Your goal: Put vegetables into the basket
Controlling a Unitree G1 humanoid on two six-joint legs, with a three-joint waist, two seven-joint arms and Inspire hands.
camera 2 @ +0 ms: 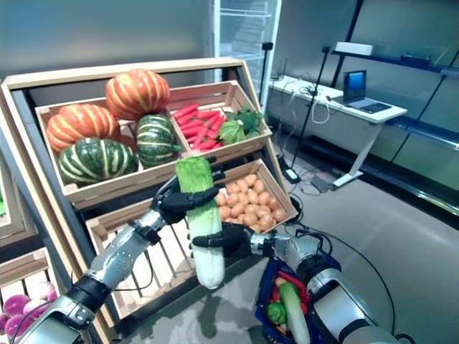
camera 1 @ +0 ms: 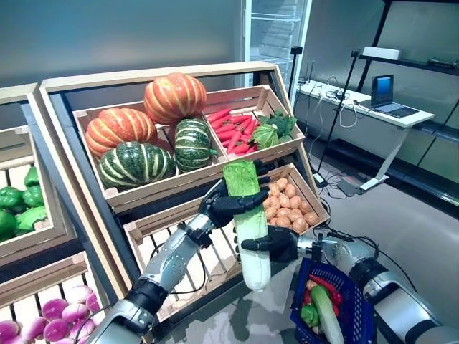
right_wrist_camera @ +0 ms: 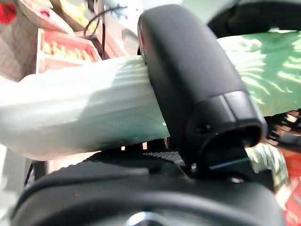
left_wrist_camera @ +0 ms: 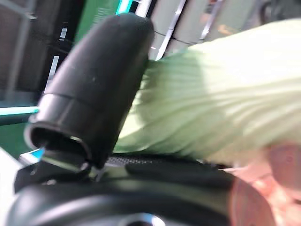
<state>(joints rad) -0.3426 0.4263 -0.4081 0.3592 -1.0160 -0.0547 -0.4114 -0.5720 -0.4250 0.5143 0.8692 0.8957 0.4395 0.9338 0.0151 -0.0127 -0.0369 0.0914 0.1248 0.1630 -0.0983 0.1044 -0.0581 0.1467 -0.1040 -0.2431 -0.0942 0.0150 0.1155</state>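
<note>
While my left robot hand curls round the upper green part of the cabbage, my right robot hand clamps its white stalk; it hangs upright, leaves up, beside the blue basket.

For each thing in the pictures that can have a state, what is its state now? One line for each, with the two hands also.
napa cabbage: upright, lifted off the shelves, held by both hands.
left hand: shut on the cabbage's leafy upper part.
right hand: shut on the cabbage's white lower part.
blue basket: stands low beside the right arm, already holding vegetables.
potato crate: full of potatoes.
slatted crate: shows bare slats.
laptop: open on the desk.
</note>
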